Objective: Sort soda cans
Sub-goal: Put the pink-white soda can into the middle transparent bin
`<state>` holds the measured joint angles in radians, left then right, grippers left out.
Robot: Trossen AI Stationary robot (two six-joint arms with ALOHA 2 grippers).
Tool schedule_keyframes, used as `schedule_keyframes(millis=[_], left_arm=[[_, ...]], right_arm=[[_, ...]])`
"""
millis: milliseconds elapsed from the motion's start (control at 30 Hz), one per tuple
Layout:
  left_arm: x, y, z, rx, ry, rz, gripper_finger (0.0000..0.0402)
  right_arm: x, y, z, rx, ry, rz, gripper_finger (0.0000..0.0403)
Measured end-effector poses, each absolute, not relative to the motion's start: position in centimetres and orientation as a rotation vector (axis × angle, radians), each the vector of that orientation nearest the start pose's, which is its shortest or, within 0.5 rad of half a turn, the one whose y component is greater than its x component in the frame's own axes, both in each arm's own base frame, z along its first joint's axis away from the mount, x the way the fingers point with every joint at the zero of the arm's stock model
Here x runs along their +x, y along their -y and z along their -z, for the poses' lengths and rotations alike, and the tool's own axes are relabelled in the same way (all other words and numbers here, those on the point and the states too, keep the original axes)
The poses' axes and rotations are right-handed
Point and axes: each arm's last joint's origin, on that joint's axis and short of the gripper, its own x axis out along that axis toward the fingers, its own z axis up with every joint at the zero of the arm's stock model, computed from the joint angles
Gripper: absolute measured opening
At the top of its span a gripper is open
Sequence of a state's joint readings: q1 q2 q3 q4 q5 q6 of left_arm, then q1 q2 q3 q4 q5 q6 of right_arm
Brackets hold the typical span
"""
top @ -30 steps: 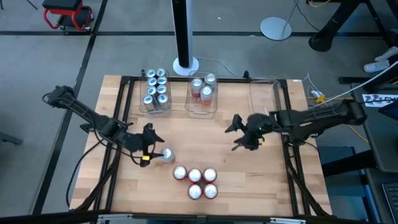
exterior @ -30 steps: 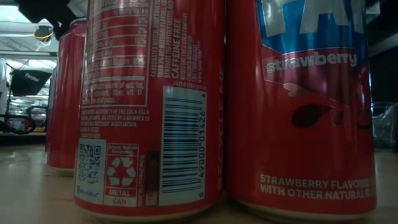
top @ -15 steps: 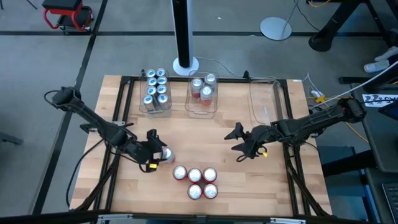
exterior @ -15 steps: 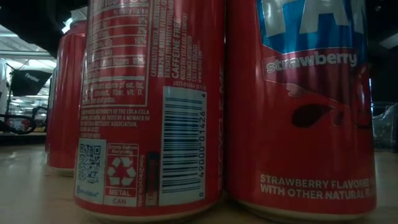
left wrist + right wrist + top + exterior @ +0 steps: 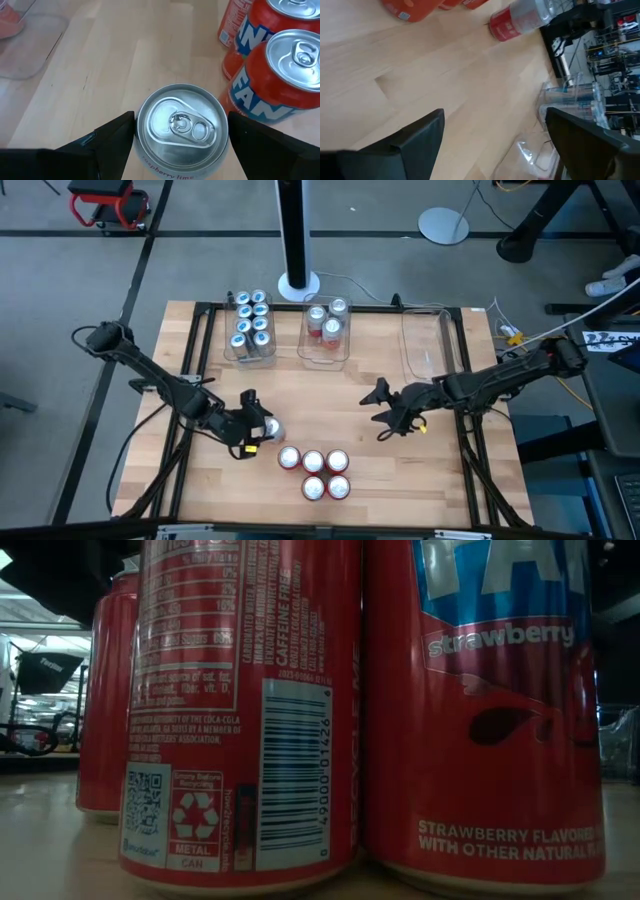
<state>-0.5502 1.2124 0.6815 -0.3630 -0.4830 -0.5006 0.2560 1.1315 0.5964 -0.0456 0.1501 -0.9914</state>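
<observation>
A silver-grey soda can [image 5: 269, 429] stands upright on the wooden table, left of a cluster of several red soda cans [image 5: 313, 474]. My left gripper [image 5: 252, 426] is open and reaches it from the table's left. In the left wrist view its fingers stand on either side of the can [image 5: 181, 128]. My right gripper [image 5: 383, 406] hangs open over bare wood right of the middle, nothing between its fingers [image 5: 492, 135]. In the low view the red cans [image 5: 240, 710] fill the picture. My left gripper's fingers [image 5: 117, 137] stand close beside the silver can's wall, near its top rim [image 5: 140, 125], slanting down from the table's left. Whether they touch it I cannot tell. The can stands upright on the table.
Three clear tubs stand along the far edge: the left one [image 5: 228, 350] holds teal-blue cans, the middle one [image 5: 345, 340] silver and red cans, and the right one [image 5: 425, 340] shows nothing inside. The red cluster stands close to the silver can's right [image 5: 280, 75].
My left gripper has sunk and slid toward the table's right, so its open fingers now stand on either side of the silver can. My right gripper has sunk and shifted a little toward the near edge, staying open. No can has moved.
</observation>
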Motion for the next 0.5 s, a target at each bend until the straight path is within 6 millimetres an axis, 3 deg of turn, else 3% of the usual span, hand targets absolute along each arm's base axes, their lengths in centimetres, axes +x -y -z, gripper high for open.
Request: schedule_keyframes(millis=[500], left_arm=[[20.32, 10.82, -20.77, -0.016, -0.731, -0.105, 0.0301]], right_arm=[[22.51, -5.42, -21.2, -1.081, -0.497, -0.39, 0.0347]])
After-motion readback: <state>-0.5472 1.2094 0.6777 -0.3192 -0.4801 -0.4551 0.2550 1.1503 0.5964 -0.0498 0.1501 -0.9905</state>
